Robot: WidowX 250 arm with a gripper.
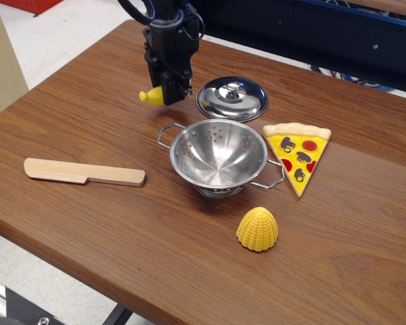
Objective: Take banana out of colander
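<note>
The steel colander (218, 157) stands in the middle of the wooden table with nothing in it. My black gripper (170, 93) is behind and to the left of it, near the table surface. It is shut on the yellow banana (152, 96). One end of the banana sticks out to the left of the fingers. The rest of it is hidden behind the gripper.
A round steel lid with a knob (232, 99) lies just right of the gripper. A toy pizza slice (297, 155) lies right of the colander. A ribbed yellow corn piece (258, 229) sits in front. A wooden knife (84, 172) lies at the left.
</note>
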